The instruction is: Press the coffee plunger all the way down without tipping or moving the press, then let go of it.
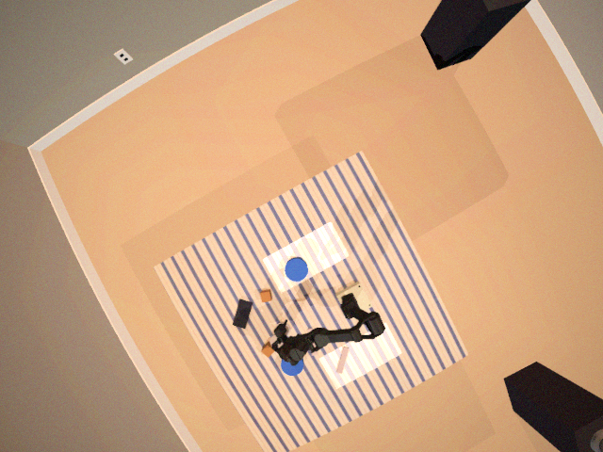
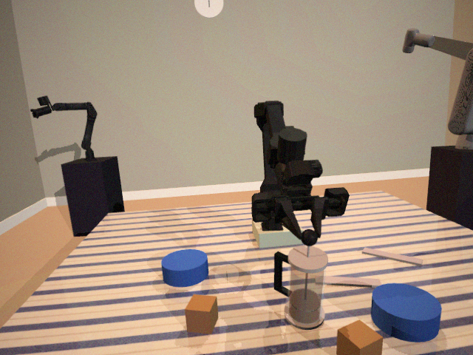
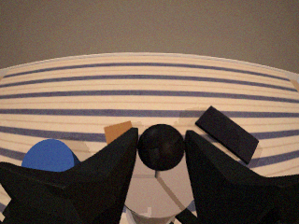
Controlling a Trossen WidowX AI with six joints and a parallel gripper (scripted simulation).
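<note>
The coffee press stands upright on the striped table, with its clear glass body (image 2: 316,282) over dark contents and its black handle (image 2: 278,273) on the left in the exterior view. The pale round lid (image 2: 298,259) (image 3: 145,192) is on top. The black plunger knob (image 2: 309,237) (image 3: 162,148) is a little above the lid, with a short length of rod showing between them. My gripper (image 2: 310,234) (image 3: 162,134) is shut on the knob, with one fingertip on each side. The arm hides the press in the top view.
Two blue discs (image 2: 185,268) (image 2: 406,311) stand either side of the press. Orange cubes (image 2: 201,314) (image 2: 358,339) stand nearer the exterior camera. A dark block (image 1: 242,314) (image 3: 227,134) lies beyond the press from the arm. Pale strips (image 2: 392,257) (image 2: 353,282) lie beside and behind it.
</note>
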